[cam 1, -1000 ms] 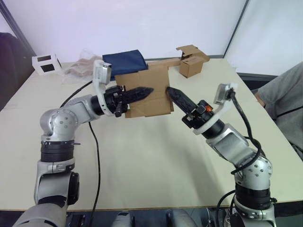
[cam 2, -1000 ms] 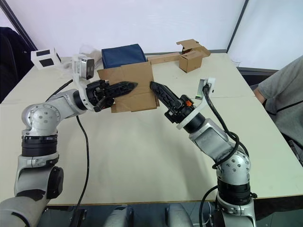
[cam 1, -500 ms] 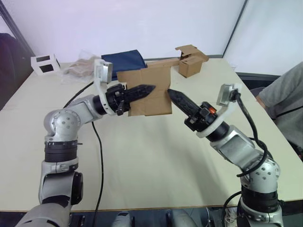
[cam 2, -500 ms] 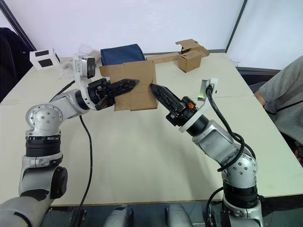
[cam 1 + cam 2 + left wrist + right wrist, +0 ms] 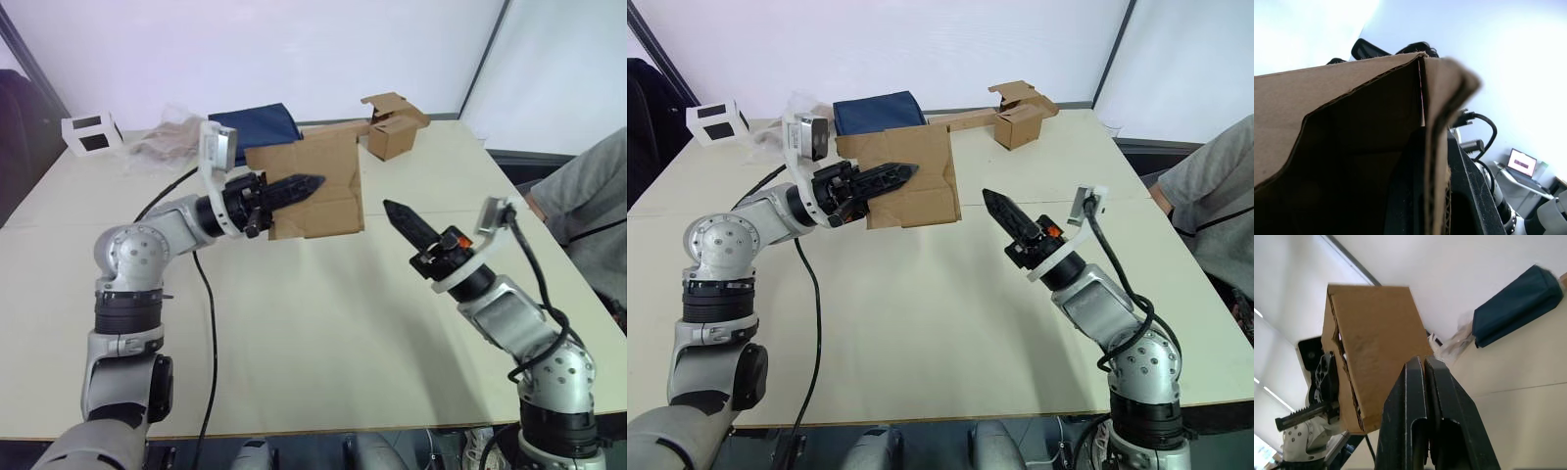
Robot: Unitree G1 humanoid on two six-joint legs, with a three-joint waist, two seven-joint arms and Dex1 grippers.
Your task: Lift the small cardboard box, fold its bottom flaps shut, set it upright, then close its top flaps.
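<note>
The small plain brown cardboard box [image 5: 312, 191] hangs above the pale desk [image 5: 323, 323], with the dark blue fabric bag [image 5: 257, 121] behind it and the robot's right end effector [image 5: 402, 216] well apart on its right.

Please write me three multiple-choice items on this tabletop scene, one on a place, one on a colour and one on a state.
1. Where is the small cardboard box?
A. Held up above the table by the left gripper
B. Flat on the table beside the person
C. On top of the bag

2. What colour is the folded bag at the table's far side?
A. Red
B. Dark blue
C. Yellow

3. How do the right gripper's jaws stand?
A. Closed on the box
B. Wide open around a flap
C. Shut, holding nothing, apart from the box

Answers:
1. A: the left gripper's jaws clamp one wall and the box hangs clear of the table.
2. B: the bag is navy against the pale tabletop.
3. C: the right wrist view shows the jaws together, with the box beyond them.
</note>
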